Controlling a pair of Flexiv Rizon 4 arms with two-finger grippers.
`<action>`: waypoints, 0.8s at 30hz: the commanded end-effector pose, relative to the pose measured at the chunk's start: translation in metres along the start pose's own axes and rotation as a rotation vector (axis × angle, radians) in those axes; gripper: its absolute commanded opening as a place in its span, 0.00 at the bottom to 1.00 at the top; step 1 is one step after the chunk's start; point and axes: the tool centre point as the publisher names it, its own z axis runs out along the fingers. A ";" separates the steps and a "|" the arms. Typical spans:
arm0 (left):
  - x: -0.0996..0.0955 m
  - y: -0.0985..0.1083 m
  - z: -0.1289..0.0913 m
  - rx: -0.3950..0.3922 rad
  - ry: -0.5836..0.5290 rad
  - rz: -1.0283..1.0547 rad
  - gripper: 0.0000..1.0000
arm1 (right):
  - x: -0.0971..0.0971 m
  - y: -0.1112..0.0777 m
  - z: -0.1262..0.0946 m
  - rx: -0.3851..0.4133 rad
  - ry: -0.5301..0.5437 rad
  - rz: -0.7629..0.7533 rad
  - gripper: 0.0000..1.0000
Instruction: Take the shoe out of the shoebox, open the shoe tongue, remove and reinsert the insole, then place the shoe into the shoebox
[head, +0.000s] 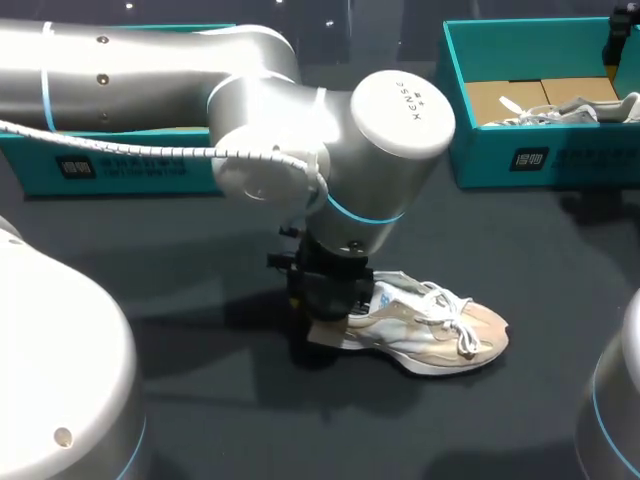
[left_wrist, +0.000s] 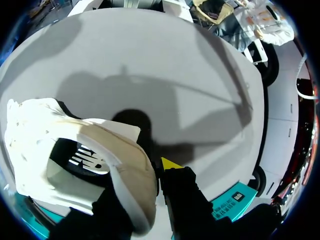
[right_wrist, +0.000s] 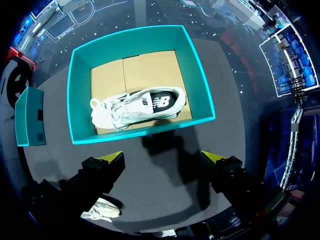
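A beige and white shoe (head: 435, 330) lies on the dark table, toe pointing right. My left gripper (head: 325, 315) reaches down to its heel and is shut on the heel collar. In the left wrist view, the heel wall (left_wrist: 132, 175) sits between the fingers, one yellow fingertip (left_wrist: 170, 163) outside and the other finger inside the shoe's opening. My right gripper (right_wrist: 167, 160) hangs open and empty above the teal shoebox (right_wrist: 145, 132), which holds a second white shoe (right_wrist: 135, 107). That shoebox (head: 480, 150) stands at the back right.
A teal lid or second box (head: 100, 165) stands at the back left, behind my left arm, and also shows in the right wrist view as the teal lid (right_wrist: 27, 117). The second shoe (head: 560, 112) lies on cardboard inside the right box.
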 end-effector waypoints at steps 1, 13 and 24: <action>-0.003 0.004 0.006 0.012 -0.023 -0.006 0.00 | 0.000 0.000 0.000 0.001 -0.001 -0.001 1.00; -0.011 0.005 0.023 0.019 -0.034 -0.014 0.00 | 0.000 0.000 0.000 0.001 -0.001 -0.001 1.00; -0.014 0.001 0.035 -0.005 -0.009 0.018 0.15 | 0.000 0.000 0.000 0.001 -0.001 -0.001 1.00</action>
